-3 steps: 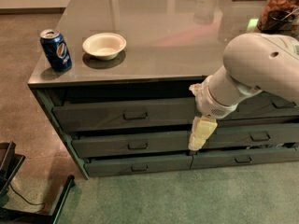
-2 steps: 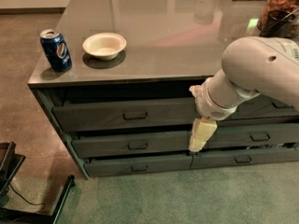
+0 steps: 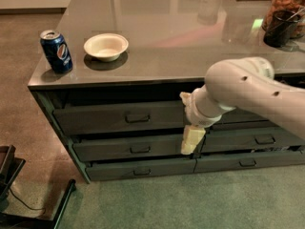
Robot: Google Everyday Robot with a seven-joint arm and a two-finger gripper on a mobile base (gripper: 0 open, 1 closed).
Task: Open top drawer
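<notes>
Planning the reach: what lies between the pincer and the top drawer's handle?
Only bare front of the top drawer, in the camera view; the pincer hangs lower right of its handle.

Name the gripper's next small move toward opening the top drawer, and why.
Probably shift the gripper left in the view and slightly up toward the handle at the centre of the top drawer. The gripper hangs by the drawer's right end, below handle height and apart from it, so it cannot pull yet.

Wide grey-green top drawer (image 3: 102, 121), handle (image 3: 137, 118) centred, with the gripper (image 3: 192, 140) before its right end.
</notes>
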